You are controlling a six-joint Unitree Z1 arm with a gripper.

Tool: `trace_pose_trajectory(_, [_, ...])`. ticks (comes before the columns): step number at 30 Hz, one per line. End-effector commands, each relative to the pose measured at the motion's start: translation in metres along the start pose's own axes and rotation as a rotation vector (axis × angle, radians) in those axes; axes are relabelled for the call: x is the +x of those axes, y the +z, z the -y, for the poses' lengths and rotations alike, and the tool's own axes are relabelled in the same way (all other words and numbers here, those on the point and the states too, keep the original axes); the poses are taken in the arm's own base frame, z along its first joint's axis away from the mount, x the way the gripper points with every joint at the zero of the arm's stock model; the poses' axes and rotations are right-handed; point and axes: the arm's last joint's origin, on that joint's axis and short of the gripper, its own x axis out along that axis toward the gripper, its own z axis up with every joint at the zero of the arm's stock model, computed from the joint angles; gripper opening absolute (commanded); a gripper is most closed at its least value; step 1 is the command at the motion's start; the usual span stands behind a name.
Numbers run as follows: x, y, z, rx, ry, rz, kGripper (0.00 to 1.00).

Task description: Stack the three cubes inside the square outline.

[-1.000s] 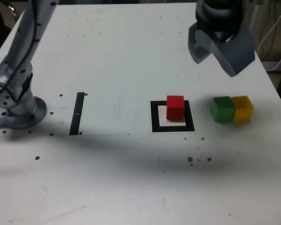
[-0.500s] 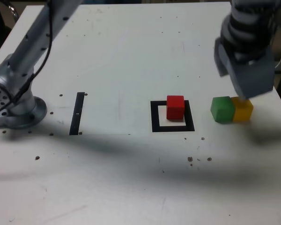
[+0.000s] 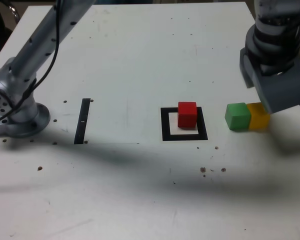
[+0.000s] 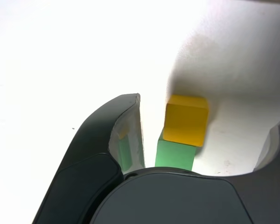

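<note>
The yellow cube [image 3: 259,120] touches the green cube [image 3: 237,116]. The tool [image 3: 270,100] is wide open above the yellow one. The red cube [image 3: 187,114] sits in the square [image 3: 165,125].

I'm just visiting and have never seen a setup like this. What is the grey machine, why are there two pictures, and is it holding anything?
The grey machine is a robot arm bolted to a white table. One picture comes from a camera standing off the arm and shows the whole table. The other comes from a camera on the arm's wrist, looking out between the dark jaws.

On the table lie a black square outline with a red cube standing inside it, a narrow black strip, and a green cube touching a yellow cube.

The gripper, the part that grasps, hangs low over the yellow cube with its jaws open, one on each side of it. It holds nothing: all three cubes rest on the table.
</note>
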Motion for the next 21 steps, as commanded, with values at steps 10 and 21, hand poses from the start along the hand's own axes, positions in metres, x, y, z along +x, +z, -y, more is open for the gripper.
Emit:
trace_pose_trajectory(10, [0.021,0.006,0.003,0.014,-0.018,0.031,0.92])
trace_pose_trajectory(21, [0.039,0.011,0.003,0.05,-0.032,0.018,0.83])
